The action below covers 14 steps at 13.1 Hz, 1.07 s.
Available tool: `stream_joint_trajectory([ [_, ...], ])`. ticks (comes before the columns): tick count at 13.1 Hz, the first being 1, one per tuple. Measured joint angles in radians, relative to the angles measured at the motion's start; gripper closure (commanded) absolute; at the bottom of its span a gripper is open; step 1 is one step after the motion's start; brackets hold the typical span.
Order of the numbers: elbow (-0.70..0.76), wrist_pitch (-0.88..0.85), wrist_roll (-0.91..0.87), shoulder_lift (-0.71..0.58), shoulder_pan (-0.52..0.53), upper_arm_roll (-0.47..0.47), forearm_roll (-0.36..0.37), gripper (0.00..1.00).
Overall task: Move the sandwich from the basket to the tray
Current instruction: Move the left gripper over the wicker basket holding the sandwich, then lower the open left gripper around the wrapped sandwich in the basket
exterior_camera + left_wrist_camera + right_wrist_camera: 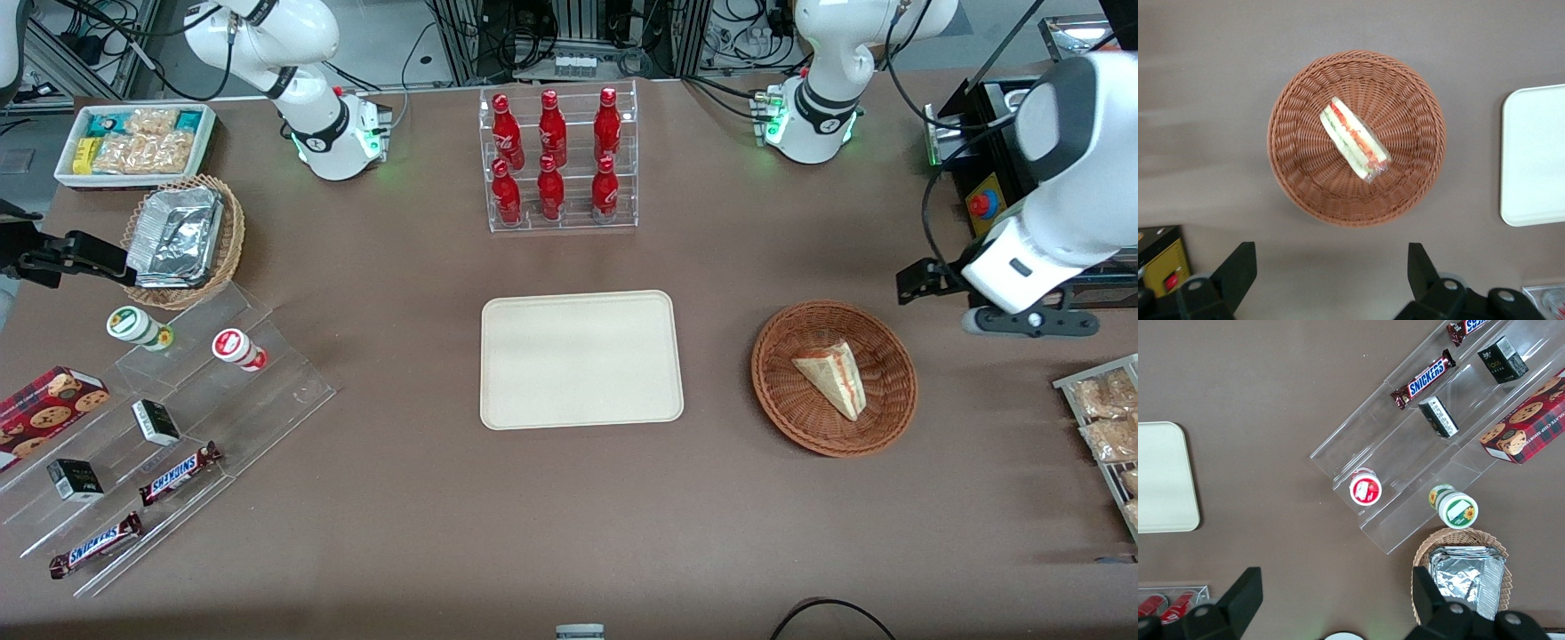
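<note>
The sandwich (832, 378) is seen lying in the basket (782, 400) on the table (569, 524), toward the working arm's end. The tray (581, 359) is placed flat near the basket, toward the table's middle, apart from it. The gripper (925, 283) is held above the table near the basket, slightly farther from the camera. A rack of red bottles (558, 158) is set farther from the camera than the tray.

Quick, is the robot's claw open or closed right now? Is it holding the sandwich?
Claw: open, holding nothing, up above the table next to the basket. The sandwich lies in the basket, untouched.
</note>
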Motion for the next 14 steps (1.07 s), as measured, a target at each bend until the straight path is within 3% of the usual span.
stream_joint_trajectory([
  [5,-0.236,0.292,-0.014,-0.019,-0.004,-0.001,0.0,0.0],
  [8,-0.301,0.387,-0.083,-0.019,-0.004,-0.001,-0.001,0.0],
  [14,-0.314,0.48,-0.524,0.037,-0.045,-0.009,-0.003,0.0],
])
